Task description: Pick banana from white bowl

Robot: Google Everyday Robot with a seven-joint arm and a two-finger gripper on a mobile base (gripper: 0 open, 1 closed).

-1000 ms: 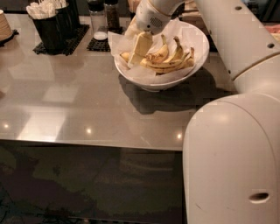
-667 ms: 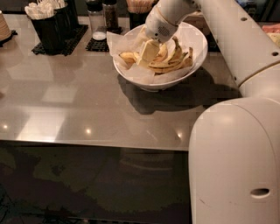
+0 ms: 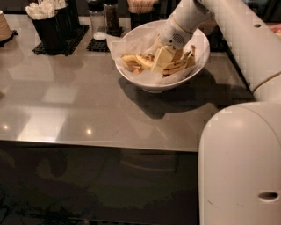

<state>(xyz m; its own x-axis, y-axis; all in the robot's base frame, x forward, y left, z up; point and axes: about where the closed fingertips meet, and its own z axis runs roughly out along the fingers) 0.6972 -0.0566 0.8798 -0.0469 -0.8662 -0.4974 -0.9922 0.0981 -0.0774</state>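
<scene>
The white bowl stands on the grey table toward the back, lined with crinkled white paper. Several yellow bananas with brown spots lie in it; one shows at the left and more at the right. My gripper reaches down from the upper right into the middle of the bowl and sits among the bananas, touching them. Its white wrist is above the bowl's far rim. What is under the gripper is hidden.
Black caddies with white sticks and napkins stand at the back left, with shakers and a holder of sticks behind the bowl. My white arm and body fill the right side. The table's front edge runs across the middle.
My gripper has moved from the bowl's left side to the right and down, into the middle of the bananas.
</scene>
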